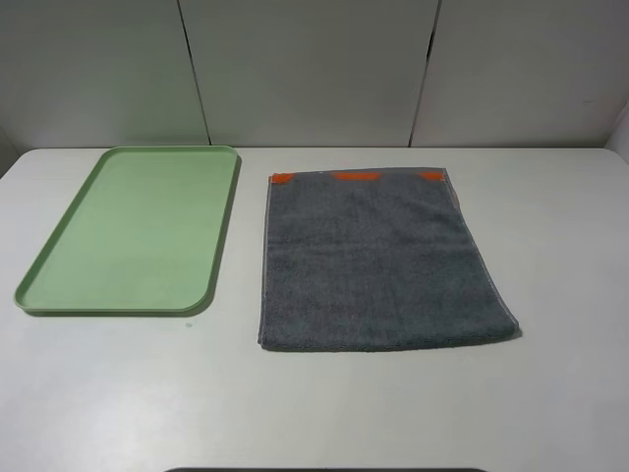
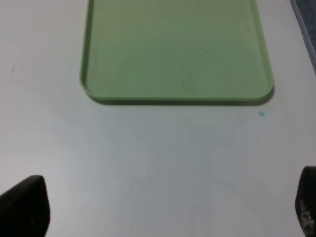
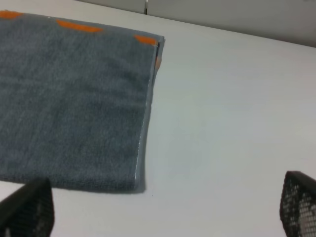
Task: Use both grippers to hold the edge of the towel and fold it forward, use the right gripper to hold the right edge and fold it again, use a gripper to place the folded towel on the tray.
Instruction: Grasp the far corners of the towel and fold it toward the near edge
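Observation:
The dark grey towel (image 1: 383, 261) lies flat on the white table, right of centre, its orange-marked hem at the far side. The plain grey edge of the towel (image 1: 388, 344) faces the front and looks thick and rounded. The light green tray (image 1: 133, 231) lies to the left with nothing on it. Neither gripper shows in the high view. My left gripper (image 2: 165, 205) is open over bare table, short of the tray's (image 2: 177, 96) near rim. My right gripper (image 3: 163, 205) is open by the towel's (image 3: 74, 113) near right corner, touching nothing.
The white table (image 1: 314, 403) runs back to a pale panelled wall (image 1: 314, 69). A small teal speck (image 2: 261, 114) sits on the table near the tray's corner. A dark strip (image 1: 324, 470) shows at the front edge of the high view.

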